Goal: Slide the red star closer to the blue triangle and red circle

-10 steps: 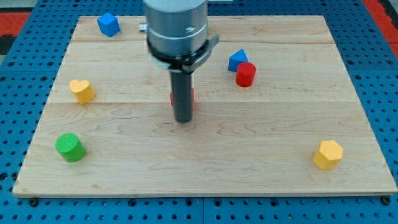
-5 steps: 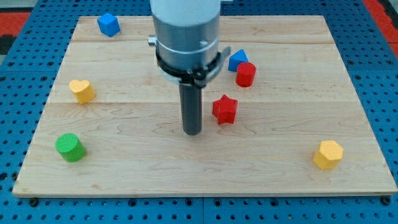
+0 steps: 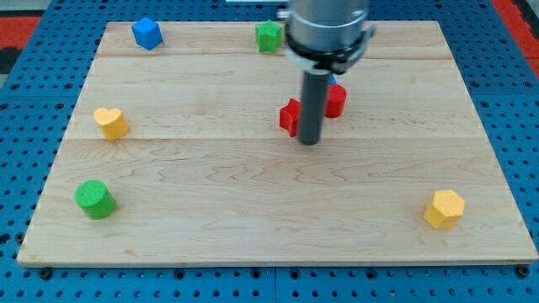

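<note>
— Where's my tip (image 3: 309, 141)? Any jaws?

— None to open or clench, just a rod. It stands in front of the red star (image 3: 290, 117), hiding its right part.

— And the red circle (image 3: 336, 100)?

— Just right of the rod (blue triangle mostly hidden), on the counter (image 3: 253, 210).

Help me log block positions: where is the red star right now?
The red star sits just above the board's middle, partly hidden behind my tip on the rod's left side, with the red circle close on its upper right.

My tip (image 3: 309, 140) just right of red star (image 3: 290, 117); red circle (image 3: 336, 100) near, upper right.
</note>
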`<state>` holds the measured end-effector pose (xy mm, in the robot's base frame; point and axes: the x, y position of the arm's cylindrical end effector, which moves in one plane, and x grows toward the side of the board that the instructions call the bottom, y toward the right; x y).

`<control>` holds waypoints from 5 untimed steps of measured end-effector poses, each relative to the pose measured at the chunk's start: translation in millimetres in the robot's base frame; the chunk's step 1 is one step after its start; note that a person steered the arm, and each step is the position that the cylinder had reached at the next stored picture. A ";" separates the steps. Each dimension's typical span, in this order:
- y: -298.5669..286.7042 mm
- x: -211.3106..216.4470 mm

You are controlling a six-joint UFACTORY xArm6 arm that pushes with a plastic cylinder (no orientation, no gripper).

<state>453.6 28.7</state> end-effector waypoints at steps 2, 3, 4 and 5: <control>-37.7 -38.6; 28.4 -50.8; -30.2 -21.8; -5.0 15.4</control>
